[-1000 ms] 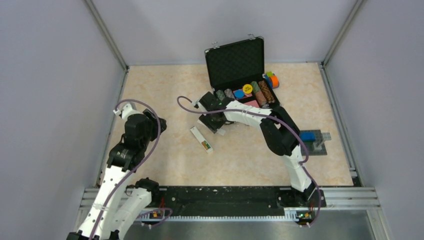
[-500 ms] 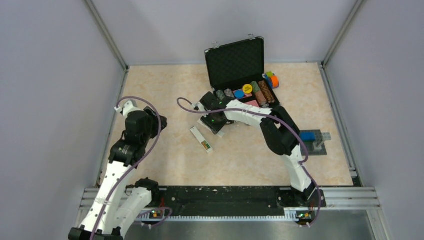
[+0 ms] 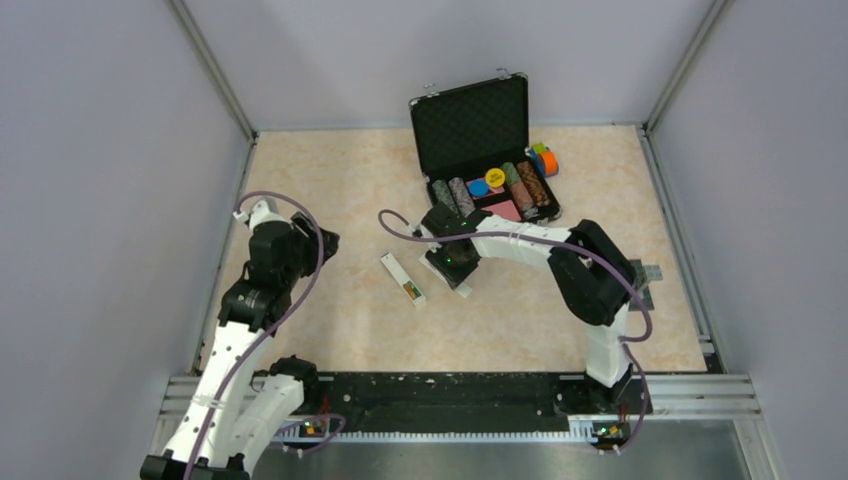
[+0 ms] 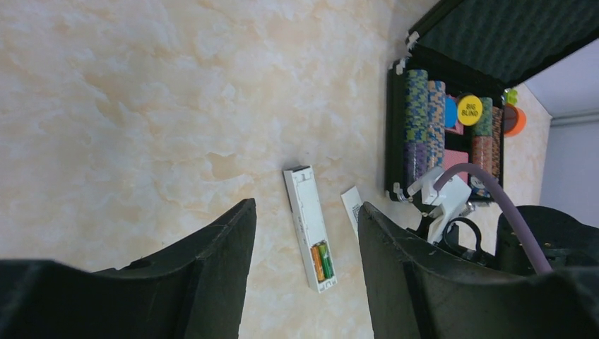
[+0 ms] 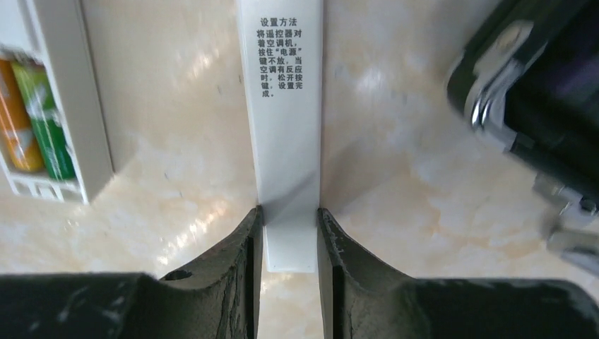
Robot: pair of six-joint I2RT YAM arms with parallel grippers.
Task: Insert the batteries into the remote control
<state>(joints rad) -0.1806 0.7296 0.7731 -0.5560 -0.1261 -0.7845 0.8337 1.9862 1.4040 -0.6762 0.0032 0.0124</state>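
- Mid-table, the remote [image 3: 403, 279] lies flat with its bay uncovered.
- Batteries [image 5: 32, 116], one orange and one green, sit side by side in the bay at the remote's near end.
- Right gripper [image 5: 289, 212] is just right of the remote. Its jaws pinch a white cover [image 5: 289, 127] by its long edges, printed side up.
- Whether the cover is clear of the table [image 3: 330, 180] I cannot tell.
- Left gripper [image 4: 305, 206] hangs above the table, left of the remote, jaws spread and holding nothing.
- Behind the right gripper, a black case [image 3: 480, 130] stands open with chips [image 3: 500, 185] inside.
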